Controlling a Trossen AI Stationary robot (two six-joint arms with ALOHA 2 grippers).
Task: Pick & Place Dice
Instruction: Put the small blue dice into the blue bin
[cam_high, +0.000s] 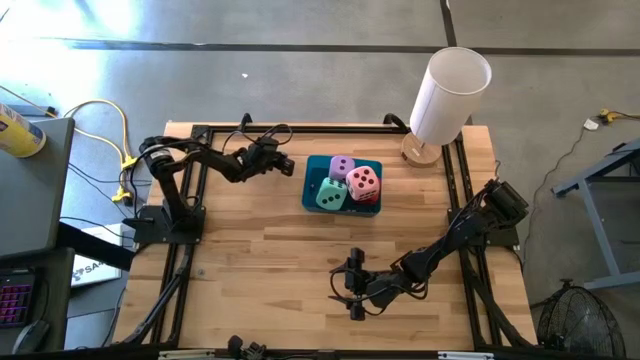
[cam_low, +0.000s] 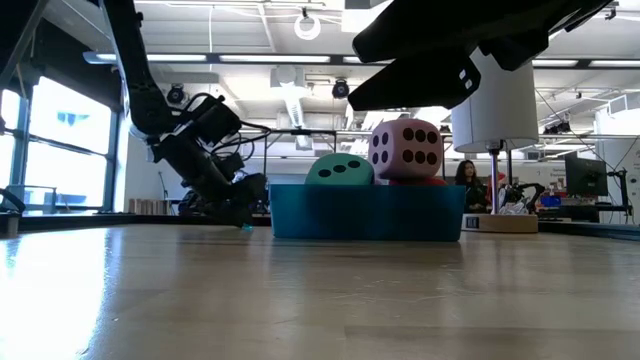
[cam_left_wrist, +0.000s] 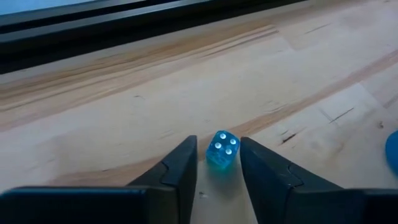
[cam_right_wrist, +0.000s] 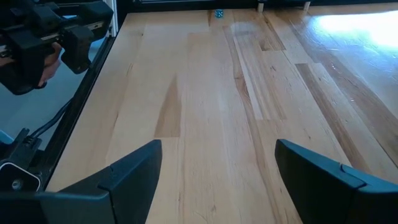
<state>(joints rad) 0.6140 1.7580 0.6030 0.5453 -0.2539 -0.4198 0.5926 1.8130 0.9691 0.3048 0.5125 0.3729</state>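
The teal tray (cam_high: 312, 190) stands at the table's far middle and holds the soft dice. Lilac (cam_high: 342, 166) lies just beyond mint green (cam_high: 331, 194), and pink (cam_high: 364, 181) sits on top of red (cam_high: 368, 199). In the low view, mint (cam_low: 340, 170) and pink (cam_low: 405, 148) rise above the tray wall (cam_low: 365, 212); lilac is hidden. A tiny clear-blue die with white pips (cam_left_wrist: 222, 149) lies on the wood left of the tray. My left gripper (cam_high: 284, 162) is low over it, fingers open on either side. My right gripper (cam_high: 355, 291) hovers open near the table's near edge. My left gripper (cam_left_wrist: 219, 152) has the tiny blue die between its fingertips, coming in slanting down from the table's left. The die rests on the table. A strip of wood shows between one fingertip (cam_left_wrist: 186, 155) and the die; whether the other fingertip (cam_left_wrist: 252, 155) touches it I cannot tell.
A white cylinder on a round wooden base (cam_high: 448, 95) stands at the far right corner. Black frame rails (cam_high: 190, 200) run along the table's sides. Bare wood (cam_high: 270, 270) stretches from the tray to the near edge. A person (cam_low: 468, 180) shows in the room behind.
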